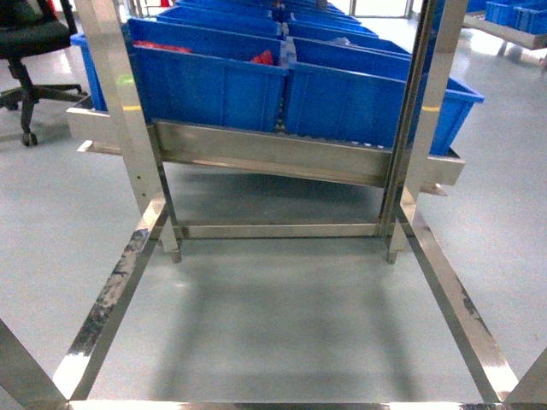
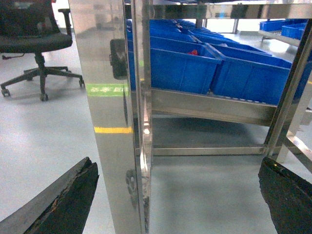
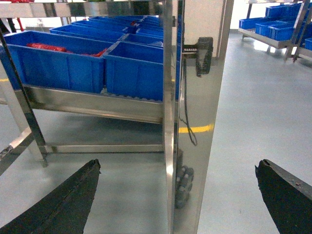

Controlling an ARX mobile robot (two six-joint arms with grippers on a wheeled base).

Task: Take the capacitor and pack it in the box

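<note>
The capacitor and the box are out of view in all three views. My left gripper [image 2: 178, 165] is open, its dark fingers [image 2: 68, 204] spread wide well above the floor, with nothing held. A shiny steel post [image 2: 112, 122] of the rack stands ahead, between them. My right gripper [image 3: 178, 165] is open too, its fingers [image 3: 287, 200] wide apart and empty, facing another steel post [image 3: 195, 122]. Neither gripper shows in the head view.
A steel rack [image 1: 299, 158] carries rows of blue bins [image 1: 214, 81]; some hold red pieces [image 1: 263, 58]. Its low frame rails [image 1: 111, 290] lie on the grey floor. A black office chair [image 1: 30, 51] stands at the far left. More blue bins [image 3: 273, 27] sit on a far shelf.
</note>
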